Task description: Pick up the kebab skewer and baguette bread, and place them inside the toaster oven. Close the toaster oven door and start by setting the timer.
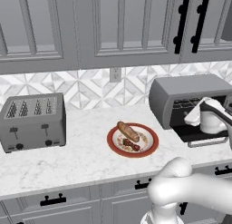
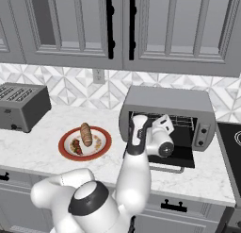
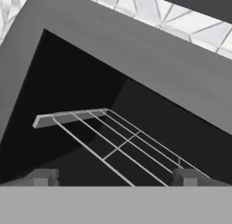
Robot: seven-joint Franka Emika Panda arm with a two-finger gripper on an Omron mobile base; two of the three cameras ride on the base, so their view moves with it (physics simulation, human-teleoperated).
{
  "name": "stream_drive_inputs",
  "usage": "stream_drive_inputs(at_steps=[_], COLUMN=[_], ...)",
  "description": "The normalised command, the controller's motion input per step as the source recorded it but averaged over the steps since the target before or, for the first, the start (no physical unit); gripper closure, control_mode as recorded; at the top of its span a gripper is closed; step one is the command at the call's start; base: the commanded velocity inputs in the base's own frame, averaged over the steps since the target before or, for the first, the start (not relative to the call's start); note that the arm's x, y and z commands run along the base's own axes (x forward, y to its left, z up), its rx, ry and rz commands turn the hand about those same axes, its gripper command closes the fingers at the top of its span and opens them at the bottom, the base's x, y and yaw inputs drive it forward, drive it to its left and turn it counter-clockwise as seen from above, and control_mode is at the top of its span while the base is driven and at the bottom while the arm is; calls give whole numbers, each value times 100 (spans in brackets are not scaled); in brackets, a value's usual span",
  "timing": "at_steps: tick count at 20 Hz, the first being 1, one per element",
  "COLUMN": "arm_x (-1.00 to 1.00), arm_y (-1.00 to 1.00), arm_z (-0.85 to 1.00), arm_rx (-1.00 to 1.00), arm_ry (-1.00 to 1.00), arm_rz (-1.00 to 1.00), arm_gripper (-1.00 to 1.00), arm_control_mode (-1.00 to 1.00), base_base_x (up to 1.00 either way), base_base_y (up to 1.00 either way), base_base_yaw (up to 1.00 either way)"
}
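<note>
The toaster oven (image 1: 181, 89) (image 2: 169, 99) stands on the counter at the right with its toaster oven door (image 1: 204, 136) (image 2: 181, 156) folded down flat. My gripper (image 1: 192, 115) (image 2: 165, 121) (image 3: 114, 177) hovers at the oven's mouth, open and empty, facing the wire rack (image 3: 118, 141) in the dark cavity. Left of the oven, a red-rimmed plate (image 1: 110, 139) (image 2: 96, 154) holds the baguette bread (image 1: 128, 131) (image 2: 86, 134) and, beside it, the kebab skewer (image 1: 131, 145) (image 2: 75, 146).
A grey four-slot toaster (image 1: 32, 123) (image 2: 21, 107) sits at the counter's left end. The oven's knobs (image 2: 203, 130) are on its right front panel. A dark stovetop (image 2: 233, 142) begins right of the oven. Wall cabinets hang above.
</note>
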Motion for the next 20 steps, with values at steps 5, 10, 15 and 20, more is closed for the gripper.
stream_drive_inputs(at_steps=[5,10,15,20], arm_x=[15,-8,11,22], arm_y=[-9,-10,-3,-4], arm_z=[-7,-8,0,-5], arm_rx=[0,0,1,2], arm_ry=[0,0,-3,-1], arm_rz=[0,0,0,0], arm_gripper=[-100,-100,-100,-100], arm_control_mode=[-100,-100,-100,-100], base_base_x=[0,0,0,0], base_base_y=[0,0,0,0], base_base_yaw=[0,0,0,0])
